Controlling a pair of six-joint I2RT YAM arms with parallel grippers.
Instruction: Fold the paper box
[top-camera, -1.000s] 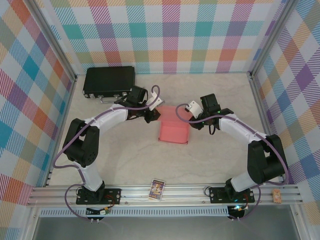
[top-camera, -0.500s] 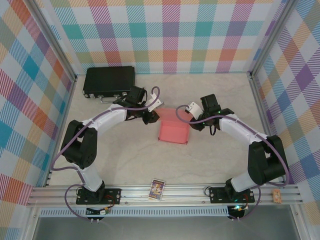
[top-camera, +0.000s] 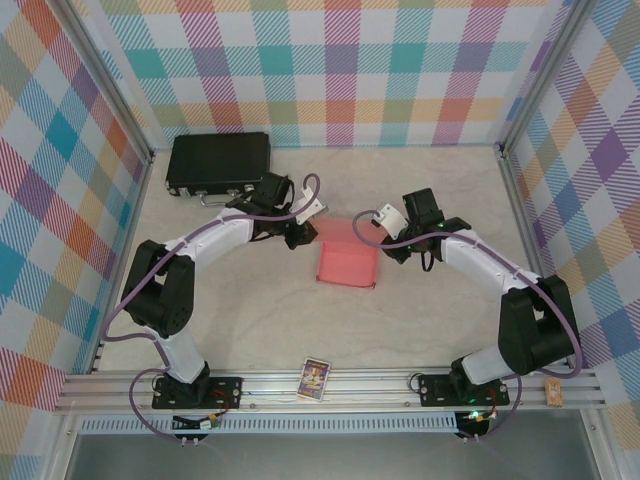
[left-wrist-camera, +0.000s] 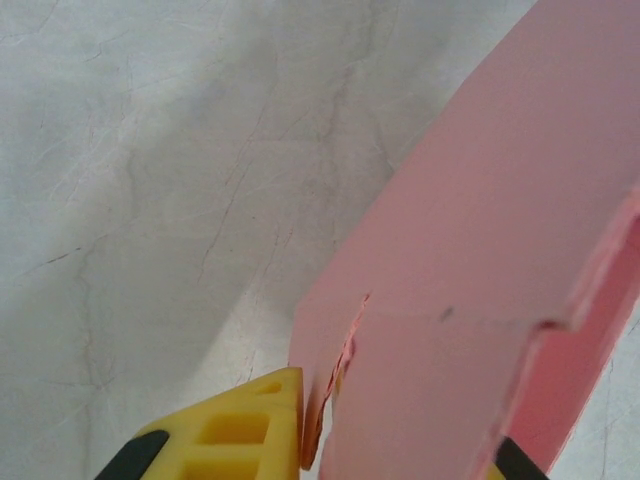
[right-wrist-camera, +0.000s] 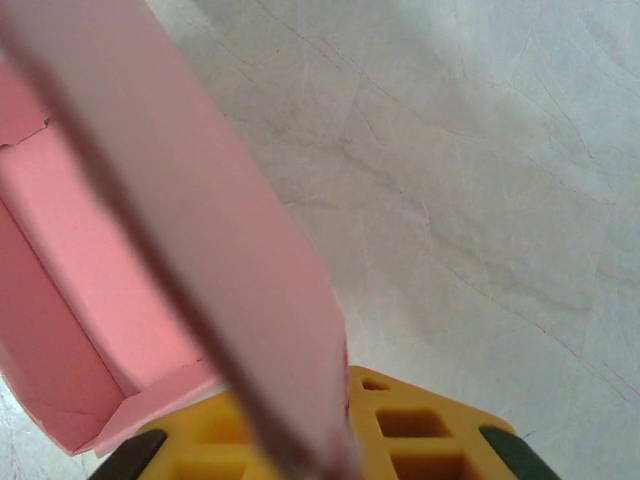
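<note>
The paper box (top-camera: 347, 263) sits mid-bench (top-camera: 250, 310), partly formed. We judge it light, thin and easily creased. The left claw (left-wrist-camera: 395, 455) pinches its left side and the right claw (right-wrist-camera: 330, 450) its right side. We advise gripping near the folds, gently.
</note>
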